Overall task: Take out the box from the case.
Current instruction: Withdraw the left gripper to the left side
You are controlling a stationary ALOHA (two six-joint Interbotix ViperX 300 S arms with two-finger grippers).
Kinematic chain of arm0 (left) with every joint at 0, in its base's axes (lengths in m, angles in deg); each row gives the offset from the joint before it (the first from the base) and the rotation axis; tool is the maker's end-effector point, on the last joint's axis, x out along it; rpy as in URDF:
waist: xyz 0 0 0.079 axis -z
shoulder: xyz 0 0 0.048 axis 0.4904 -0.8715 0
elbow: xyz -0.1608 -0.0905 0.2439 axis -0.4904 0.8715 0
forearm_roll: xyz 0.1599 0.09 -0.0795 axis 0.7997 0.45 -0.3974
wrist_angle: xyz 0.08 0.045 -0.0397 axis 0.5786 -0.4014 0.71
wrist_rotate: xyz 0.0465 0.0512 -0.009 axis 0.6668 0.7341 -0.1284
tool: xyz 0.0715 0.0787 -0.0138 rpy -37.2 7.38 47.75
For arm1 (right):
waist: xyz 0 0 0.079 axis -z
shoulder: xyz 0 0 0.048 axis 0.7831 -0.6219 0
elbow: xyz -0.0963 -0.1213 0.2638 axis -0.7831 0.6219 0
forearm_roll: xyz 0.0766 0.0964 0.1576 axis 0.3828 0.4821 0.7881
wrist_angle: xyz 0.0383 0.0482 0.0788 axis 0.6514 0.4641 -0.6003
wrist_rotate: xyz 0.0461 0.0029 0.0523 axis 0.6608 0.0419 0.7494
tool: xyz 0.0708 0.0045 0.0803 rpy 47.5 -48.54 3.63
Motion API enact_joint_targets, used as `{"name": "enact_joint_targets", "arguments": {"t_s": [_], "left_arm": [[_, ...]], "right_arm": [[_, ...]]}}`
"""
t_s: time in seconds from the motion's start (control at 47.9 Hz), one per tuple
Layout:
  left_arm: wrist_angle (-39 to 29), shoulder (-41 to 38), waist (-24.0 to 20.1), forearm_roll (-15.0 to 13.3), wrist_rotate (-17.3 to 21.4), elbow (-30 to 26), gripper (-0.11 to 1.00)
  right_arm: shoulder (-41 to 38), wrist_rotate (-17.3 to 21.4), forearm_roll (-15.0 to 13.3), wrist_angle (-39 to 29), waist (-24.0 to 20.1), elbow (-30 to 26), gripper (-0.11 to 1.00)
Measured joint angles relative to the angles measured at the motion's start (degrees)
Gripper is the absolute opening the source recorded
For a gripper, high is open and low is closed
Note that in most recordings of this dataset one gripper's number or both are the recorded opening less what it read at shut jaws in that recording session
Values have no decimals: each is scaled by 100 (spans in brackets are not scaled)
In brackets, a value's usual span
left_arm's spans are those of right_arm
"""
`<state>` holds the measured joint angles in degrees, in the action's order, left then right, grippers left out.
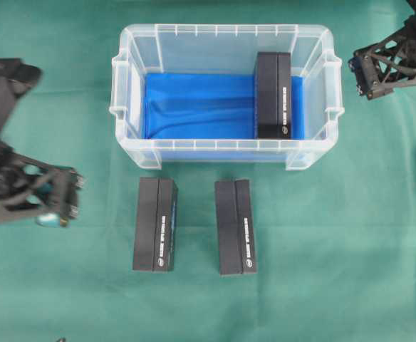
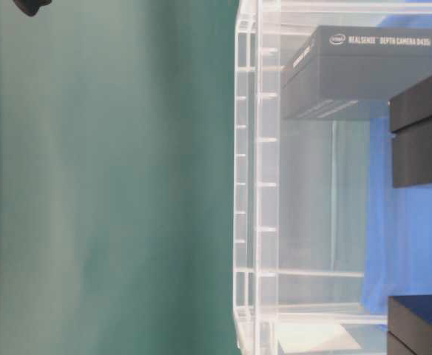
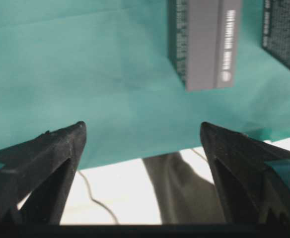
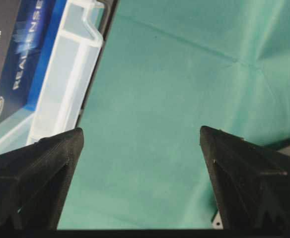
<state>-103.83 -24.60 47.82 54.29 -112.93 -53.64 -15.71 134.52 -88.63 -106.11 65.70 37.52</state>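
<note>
Black fingers (image 3: 50,163) of the left gripper (image 3: 142,131) fill the bottom of the left wrist view, spread to their widest with only green cloth and the cloth's edge between them; nothing is held. Right gripper (image 4: 141,134) stands equally wide in its own wrist view, over bare cloth, holding nothing.

Reference landmark: the case (image 1: 226,153), a clear plastic bin with a ribbed rim, side handles and a blue lining (image 1: 194,107) on its floor.

- Box in the case (image 1: 273,95): one black box lies inside, near the right end wall, long axis running from the front wall toward the rear wall. It rests on the blue lining. White lettering shows on its side in the table-level view (image 2: 364,70)
- Left outer box (image 1: 155,224): on the green tablecloth (image 1: 336,249) in front of the case, below its left half, clear of the front wall
- Right outer box (image 1: 236,226): on the cloth in front of the case, below its centre, parallel to the left outer box and apart from it
- Left gripper, overhead view (image 1: 55,203): left of the case and in front of its front-left corner, well apart from it, near the left outer box but not touching
- Right gripper, overhead view (image 1: 365,75): just beyond the right end of the case, level with its rear half, not touching the rim
</note>
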Motion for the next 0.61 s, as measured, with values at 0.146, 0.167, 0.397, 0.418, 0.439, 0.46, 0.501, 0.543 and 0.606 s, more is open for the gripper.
{"name": "enact_joint_targets", "arguments": {"t_s": [0.146, 0.167, 0.397, 0.418, 0.439, 0.46, 0.501, 0.543, 0.606], "left_arm": [[-9, 316, -26, -9, 26, 237, 97], [-18, 343, -44, -9, 35, 255, 97], [-149, 562, -606, 0, 387, 413, 97], [-176, 580, -677, 0, 475, 422, 97], [-211, 598, -782, 0, 589, 431, 97], [-237, 615, -861, 0, 677, 439, 97], [-290, 633, -1037, 0, 870, 448, 97], [-325, 668, -1239, 0, 1107, 457, 97], [-352, 694, -1582, -9, 1415, 457, 97]], "right_arm": [[9, 18, 0, -35, 0, 9, 92], [9, 26, 0, -35, 0, 9, 92], [18, 158, 0, -35, 0, 18, 92], [18, 167, 0, -35, 0, 18, 92], [18, 176, 0, -35, 0, 9, 92], [18, 202, 0, -44, 0, 9, 92], [18, 220, 9, -35, -9, 18, 92], [18, 255, 9, -44, 0, 9, 92], [18, 281, 35, -35, 0, 18, 92]]}}
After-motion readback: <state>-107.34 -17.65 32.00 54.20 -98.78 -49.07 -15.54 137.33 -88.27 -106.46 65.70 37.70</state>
